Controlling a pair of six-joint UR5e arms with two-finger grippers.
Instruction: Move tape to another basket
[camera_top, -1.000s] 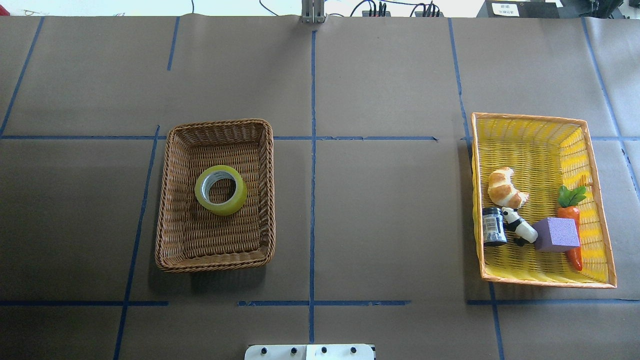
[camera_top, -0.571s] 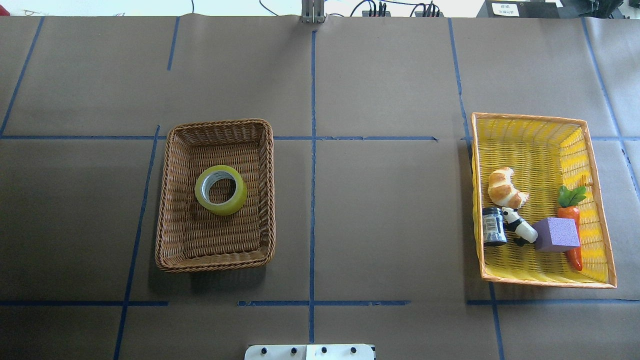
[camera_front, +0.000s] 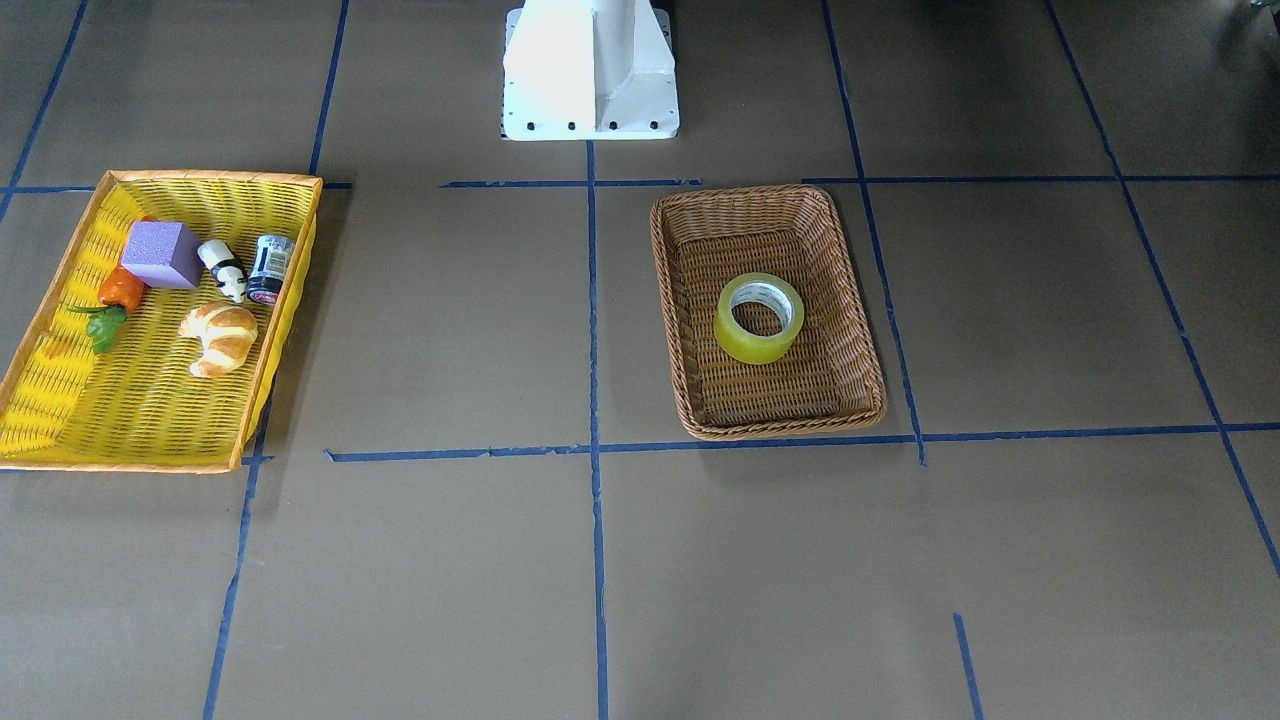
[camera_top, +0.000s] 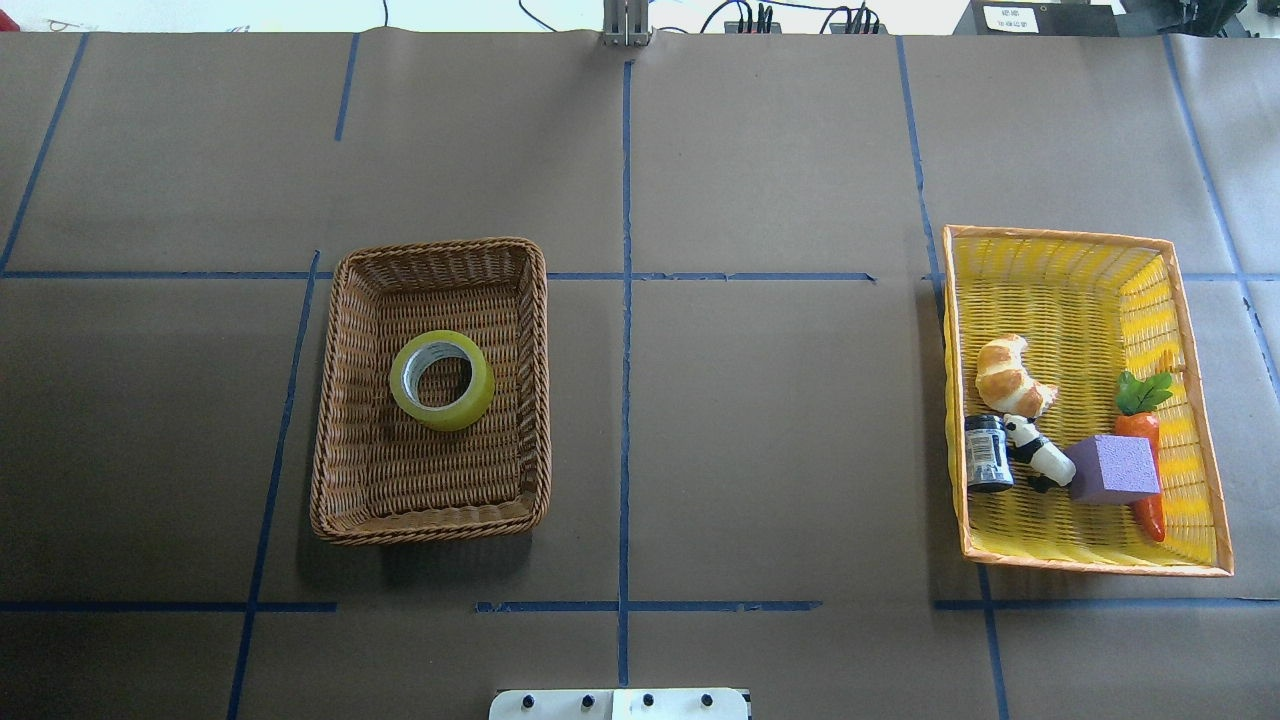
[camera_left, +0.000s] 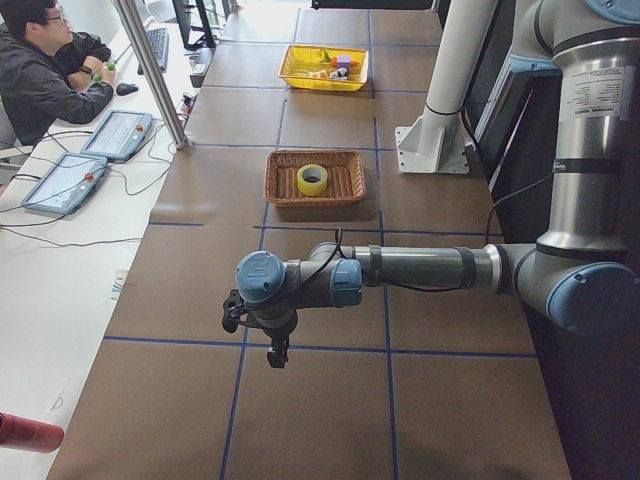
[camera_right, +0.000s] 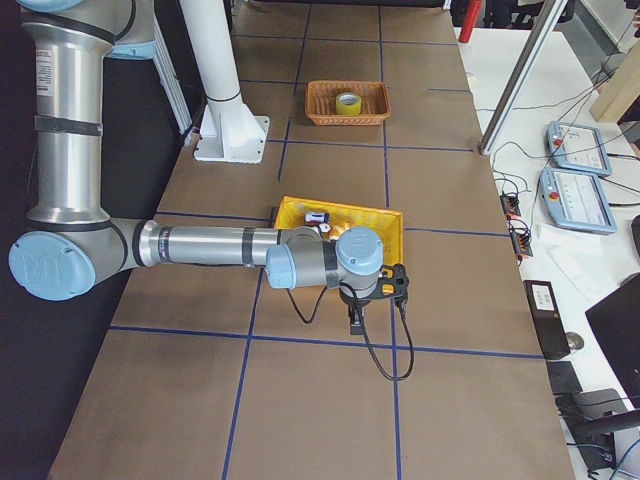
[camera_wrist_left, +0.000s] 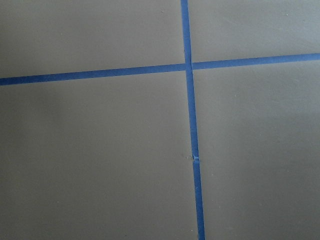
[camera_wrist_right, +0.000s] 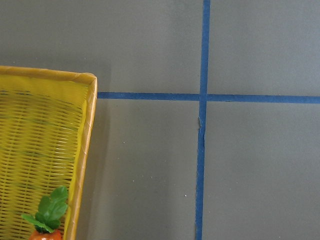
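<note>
The yellow tape roll (camera_top: 472, 403) lies flat in the middle of the brown wicker basket (camera_top: 430, 528) on the table's left half. It also shows in the front view (camera_front: 745, 346), in the wicker basket (camera_front: 770, 426). The left gripper (camera_left: 278, 355) shows only in the exterior left view, well above the table and far from the basket; it is open. The right gripper (camera_right: 355, 325) shows only in the exterior right view, just past the yellow mesh basket (camera_right: 385, 215); it is open. Both wrist views show no fingers.
The yellow mesh basket (camera_top: 1090, 563) on the right holds a croissant (camera_top: 1012, 375), a panda figure (camera_top: 1040, 455), a dark jar (camera_top: 988, 455), a purple block (camera_top: 1115, 468) and a carrot (camera_top: 1140, 425). Blue tape lines cross the brown table. An operator (camera_left: 45, 75) sits at a side desk.
</note>
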